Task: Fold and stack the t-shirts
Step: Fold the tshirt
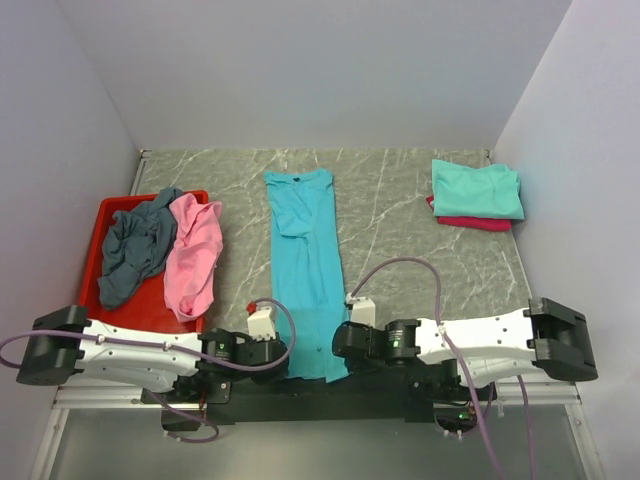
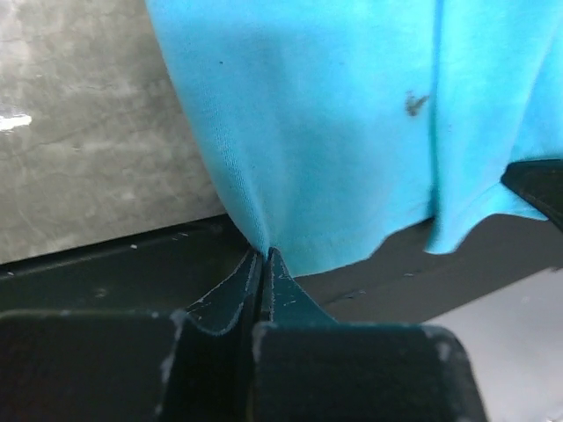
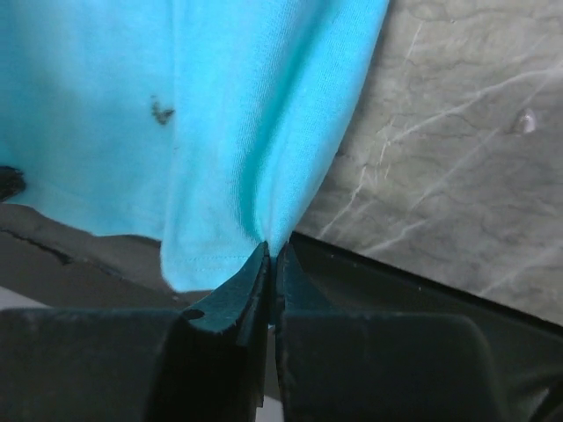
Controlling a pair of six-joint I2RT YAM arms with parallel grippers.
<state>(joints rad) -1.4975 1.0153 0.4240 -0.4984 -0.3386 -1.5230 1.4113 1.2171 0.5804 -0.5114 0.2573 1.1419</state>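
Observation:
A turquoise t-shirt (image 1: 305, 260) lies folded lengthwise into a long strip down the middle of the table, collar far, hem at the near edge. My left gripper (image 1: 283, 355) is shut on its near left hem corner (image 2: 255, 224). My right gripper (image 1: 338, 348) is shut on its near right hem corner (image 3: 264, 220). A slate-grey shirt (image 1: 135, 245) and a pink shirt (image 1: 195, 255) lie crumpled in the red tray (image 1: 105, 215) at left. A folded mint-green shirt (image 1: 477, 188) lies on a folded crimson shirt (image 1: 470, 223) at the far right.
Grey marbled tabletop (image 1: 420, 260) with white walls on three sides. The black mounting bar (image 1: 300, 390) runs along the near edge under both grippers. Cables loop off both arms above the table.

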